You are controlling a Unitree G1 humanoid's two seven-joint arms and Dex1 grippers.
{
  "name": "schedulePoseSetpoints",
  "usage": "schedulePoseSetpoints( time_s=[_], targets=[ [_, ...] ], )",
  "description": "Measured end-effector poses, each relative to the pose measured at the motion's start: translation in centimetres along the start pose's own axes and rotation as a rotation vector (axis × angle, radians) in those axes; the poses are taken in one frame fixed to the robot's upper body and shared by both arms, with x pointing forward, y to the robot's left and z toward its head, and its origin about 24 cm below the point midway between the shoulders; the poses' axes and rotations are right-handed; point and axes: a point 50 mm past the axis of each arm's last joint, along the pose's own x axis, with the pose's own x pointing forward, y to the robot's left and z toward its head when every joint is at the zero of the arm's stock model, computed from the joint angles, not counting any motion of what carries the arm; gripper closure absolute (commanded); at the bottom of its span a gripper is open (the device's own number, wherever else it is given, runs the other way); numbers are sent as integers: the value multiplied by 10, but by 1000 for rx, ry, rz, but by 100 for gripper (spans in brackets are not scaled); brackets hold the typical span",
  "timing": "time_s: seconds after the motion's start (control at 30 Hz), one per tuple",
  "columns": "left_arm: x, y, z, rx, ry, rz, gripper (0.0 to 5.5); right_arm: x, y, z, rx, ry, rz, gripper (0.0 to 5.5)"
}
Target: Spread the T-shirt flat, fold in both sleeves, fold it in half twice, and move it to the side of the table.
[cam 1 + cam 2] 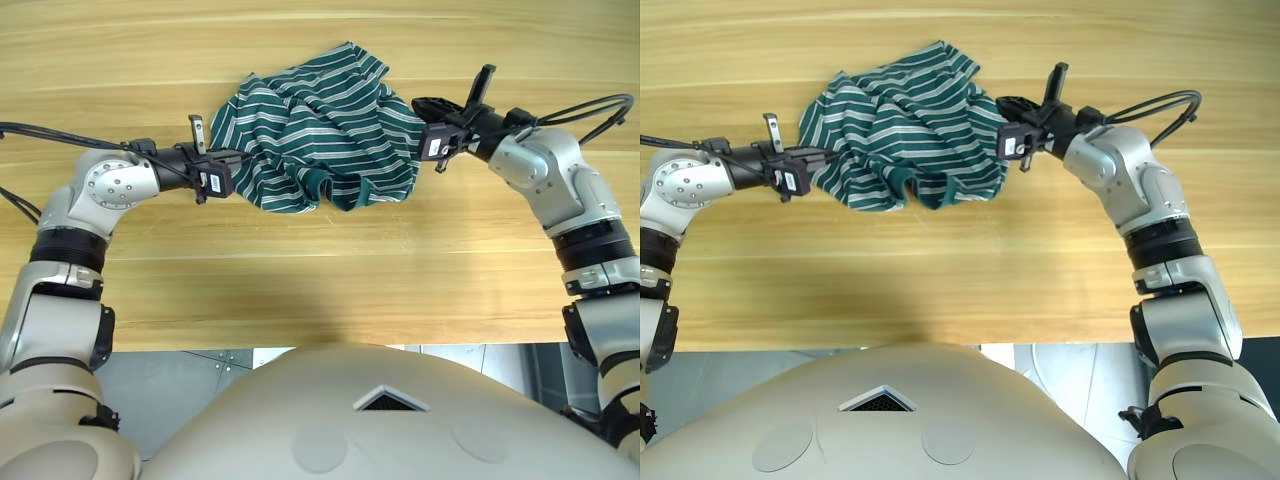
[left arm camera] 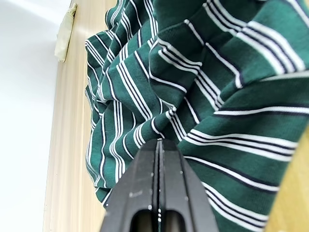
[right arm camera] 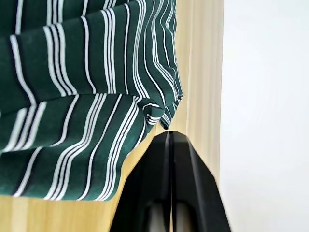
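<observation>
Light wood desk, grain running side to side. Green striped T-shirt sits in a crumpled heap near the middle of the far half, collar and folds bunched up, nothing laid out.

Left end effector is at the heap's left edge, fingers pressed together with the tips right against the fabric. Can't tell if any cloth is nipped between them. Right end effector is at the heap's right edge, fingers also pressed together, tips just beside a striped corner of the hem, apparently holding nothing.

Step looks like the very first one, spreading flat; sleeves and folds are not started. Next move likely needs each end effector to open and get a real pinch on opposite edges, then pull apart and drag the cloth out toward the near side so it flattens.
</observation>
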Motion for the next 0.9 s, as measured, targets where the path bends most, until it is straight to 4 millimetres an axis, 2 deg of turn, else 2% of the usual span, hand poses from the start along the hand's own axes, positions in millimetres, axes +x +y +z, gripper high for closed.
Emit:
schedulePoseSetpoints(
  time_s=[0.9],
  targets=[
    [-1,-1,0,-1,1,-3,549,0,6,-1,9,13,20,550]
  ],
)
